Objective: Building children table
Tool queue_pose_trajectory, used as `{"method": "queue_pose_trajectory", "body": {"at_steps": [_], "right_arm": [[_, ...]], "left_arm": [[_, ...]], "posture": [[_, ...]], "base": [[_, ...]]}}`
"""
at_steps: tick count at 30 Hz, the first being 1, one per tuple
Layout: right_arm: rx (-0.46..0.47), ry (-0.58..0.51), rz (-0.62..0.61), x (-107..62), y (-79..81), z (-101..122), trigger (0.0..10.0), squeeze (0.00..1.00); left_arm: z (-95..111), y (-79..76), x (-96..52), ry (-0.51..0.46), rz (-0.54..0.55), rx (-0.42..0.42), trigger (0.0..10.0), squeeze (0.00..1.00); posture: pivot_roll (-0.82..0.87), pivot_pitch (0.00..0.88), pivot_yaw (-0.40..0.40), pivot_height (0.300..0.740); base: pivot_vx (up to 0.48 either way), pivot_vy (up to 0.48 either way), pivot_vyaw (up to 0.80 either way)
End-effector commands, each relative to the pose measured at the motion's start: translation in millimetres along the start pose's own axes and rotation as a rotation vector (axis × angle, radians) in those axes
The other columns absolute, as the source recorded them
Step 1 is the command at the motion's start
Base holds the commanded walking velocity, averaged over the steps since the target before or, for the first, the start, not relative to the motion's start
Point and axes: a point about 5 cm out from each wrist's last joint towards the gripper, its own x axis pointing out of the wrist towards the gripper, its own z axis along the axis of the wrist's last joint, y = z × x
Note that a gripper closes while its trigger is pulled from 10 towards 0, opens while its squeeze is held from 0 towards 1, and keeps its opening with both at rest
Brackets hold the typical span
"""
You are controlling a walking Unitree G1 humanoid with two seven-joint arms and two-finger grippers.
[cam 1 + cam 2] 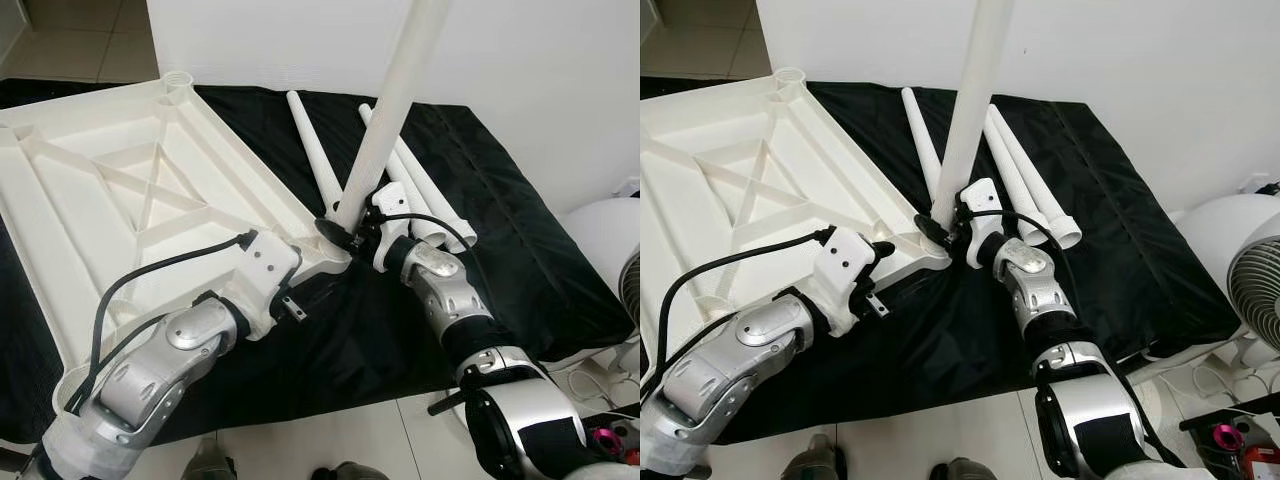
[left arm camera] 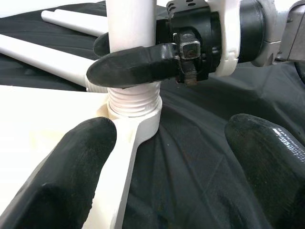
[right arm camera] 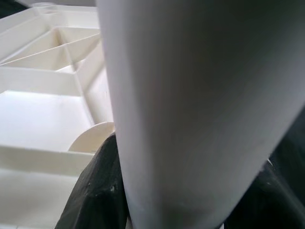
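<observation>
The black cloth (image 1: 520, 250) spreads under everything, beneath both end effectors; on it, to the left of the left end effector (image 1: 292, 300), lies the white tabletop (image 1: 110, 190), upside down with its ribbed underside up; the left end effector sits at the tabletop's near corner, fingers (image 2: 62, 176) spread wide with the corner socket (image 2: 136, 121) just ahead between them and nothing gripped. The upright leg (image 1: 395, 100) rises from that socket, long axis near vertical, leaning slightly to the right at its top, threaded end down in the socket; the right end effector (image 1: 345, 232) pinches it low, just above the thread. Beyond the right end effector three spare legs (image 1: 420, 190) lie flat, their wide ends pointing toward the robot.
</observation>
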Motion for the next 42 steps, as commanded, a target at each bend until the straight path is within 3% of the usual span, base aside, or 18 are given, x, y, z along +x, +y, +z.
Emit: {"method": "queue_pose_trajectory", "body": {"at_steps": [1, 7, 9, 14, 21, 26, 30, 31, 38, 39, 40, 41, 42], "right_arm": [[0.036, 0.045, -0.115, -3.3, -3.1, -12.8, 10.0, 0.00], [0.066, 0.037, -0.202, 0.5, 7.2, -16.3, 10.0, 0.00], [0.116, 0.060, -0.306, 2.7, 12.2, -20.3, 10.0, 0.00], [0.130, 0.052, -0.434, 4.0, 26.9, -23.1, 10.0, 0.00], [0.142, 0.031, -0.468, 5.1, 36.7, -21.9, 10.0, 0.00], [0.160, -0.054, -0.466, 6.7, 51.1, -9.6, 10.0, 0.00], [0.169, -0.081, -0.457, 6.2, 52.0, -5.4, 10.0, 0.00], [0.164, -0.094, -0.455, 4.9, 50.1, -2.5, 10.0, 1.00], [0.152, -0.153, -0.409, -1.2, 41.2, 5.9, 10.0, 1.00], [0.131, -0.163, -0.393, -4.3, 36.7, 7.3, 10.0, 0.55], [0.131, -0.163, -0.393, -4.3, 36.7, 7.3, 10.0, 0.55], [0.108, -0.165, -0.352, -8.3, 32.5, 7.1, 10.0, 0.00], [0.108, -0.165, -0.352, -8.3, 32.5, 7.1, 10.0, 0.00]], "left_arm": [[2.4, -7.1, -0.9, -0.001, -0.128, 0.010, 10.0, 0.00], [1.7, -8.3, -1.7, 0.003, -0.131, 0.008, 10.0, 0.00], [1.2, -9.5, -1.4, 0.004, -0.134, 0.007, 10.0, 0.00], [1.0, -11.0, -1.1, 0.004, -0.137, 0.006, 10.0, 0.00], [0.6, -11.0, -1.4, 0.006, -0.137, 0.006, 10.0, 0.00], [1.3, -10.0, -0.7, 0.002, -0.129, 0.009, 10.0, 0.00], [1.2, -10.7, 0.1, 0.000, -0.135, 0.010, 10.0, 0.00], [1.2, -11.0, 0.8, -0.001, -0.139, 0.011, 10.0, 0.00], [2.3, -9.8, 3.2, -0.010, -0.137, 0.016, 10.0, 0.00], [2.2, -9.2, 3.9, -0.014, -0.132, 0.012, 10.0, 0.00], [2.2, -9.2, 3.9, -0.014, -0.132, 0.012, 10.0, 0.00], [2.2, -9.0, 4.5, -0.018, -0.128, 0.010, 10.0, 0.00], [2.2, -9.0, 4.5, -0.018, -0.128, 0.010, 10.0, 0.00]], "posture": [[0.06, 0.061, -0.114, 0.740], [0.06, 0.065, -0.118, 0.740], [0.06, 0.065, -0.120, 0.740], [0.06, 0.063, -0.124, 0.740], [0.06, 0.061, -0.128, 0.740], [0.06, 0.051, -0.129, 0.740], [0.06, 0.047, -0.127, 0.740], [0.06, 0.045, -0.125, 0.740], [0.05, 0.041, -0.121, 0.740], [0.05, 0.039, -0.118, 0.740], [0.05, 0.039, -0.118, 0.740], [0.04, 0.039, -0.116, 0.740], [0.04, 0.039, -0.116, 0.740]], "base": [[0.000, 0.000, 0.00], [0.000, 0.000, 0.00], [0.000, 0.000, 0.00], [0.000, 0.000, 0.00], [0.000, 0.000, 0.00], [0.000, 0.000, 0.00], [0.000, 0.000, 0.00], [0.000, 0.000, 0.00], [0.000, 0.000, 0.00], [0.000, 0.000, 0.00], [0.000, 0.000, 0.00], [0.000, 0.000, 0.00], [0.000, 0.000, 0.00]]}}
